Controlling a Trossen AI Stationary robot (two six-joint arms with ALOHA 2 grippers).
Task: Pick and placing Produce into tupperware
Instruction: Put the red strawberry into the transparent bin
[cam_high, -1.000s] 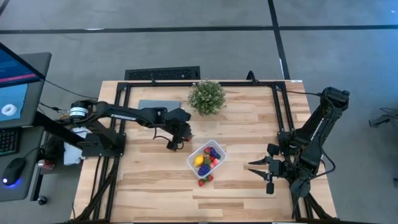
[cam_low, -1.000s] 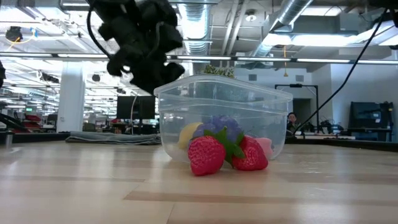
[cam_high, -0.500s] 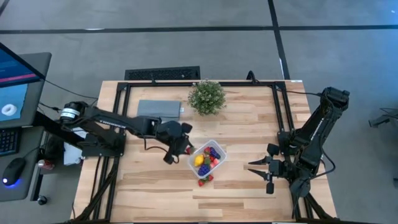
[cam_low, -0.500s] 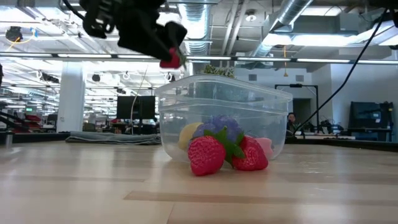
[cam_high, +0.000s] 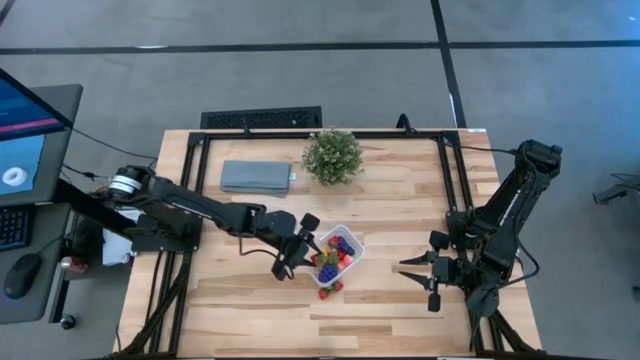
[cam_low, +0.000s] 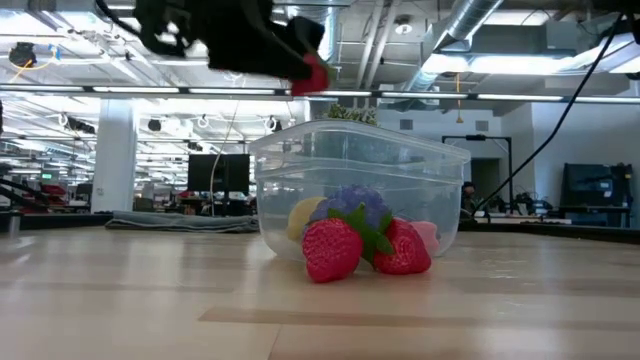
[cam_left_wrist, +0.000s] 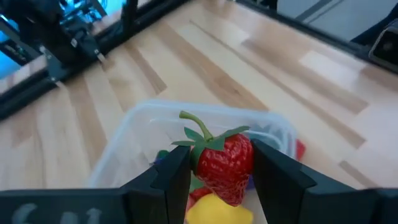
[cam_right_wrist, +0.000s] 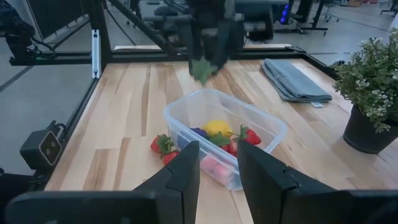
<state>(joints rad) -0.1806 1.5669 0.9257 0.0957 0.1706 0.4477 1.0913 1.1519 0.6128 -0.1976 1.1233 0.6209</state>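
The tupperware (cam_high: 358, 243) is a clear box at the table's middle, holding a yellow piece, purple pieces and red ones. Two red strawberries (cam_high: 328, 290) lie on the table against its near side and also show in the low view (cam_low: 332, 250). My left gripper (cam_high: 308, 243) is shut on another red strawberry (cam_left_wrist: 225, 163) above the box's left rim (cam_low: 300, 135). My right gripper (cam_high: 405, 268) waits open and empty at the table's right side. My left gripper pinches the strawberry by its two red sides (cam_left_wrist: 205, 167) between its two fingers. The fingers come slanting from the table's left. The berry's green leafy top (cam_left_wrist: 202, 134) points away from the wrist. The berry is lifted clear, above the box (cam_left_wrist: 143, 112).
A bushy potted plant (cam_high: 332, 155) stands at the far middle. A folded grey-blue cloth (cam_high: 256, 176) lies to its left. Black frame rails (cam_high: 455, 180) run along the table's left, right and far edges. Bare wood lies in front of the box.
My left gripper has gone toward the table's right and near edges, from beside the cloth to over the box's left rim. It has carried the strawberry along, clear of the table, and stayed shut on it.
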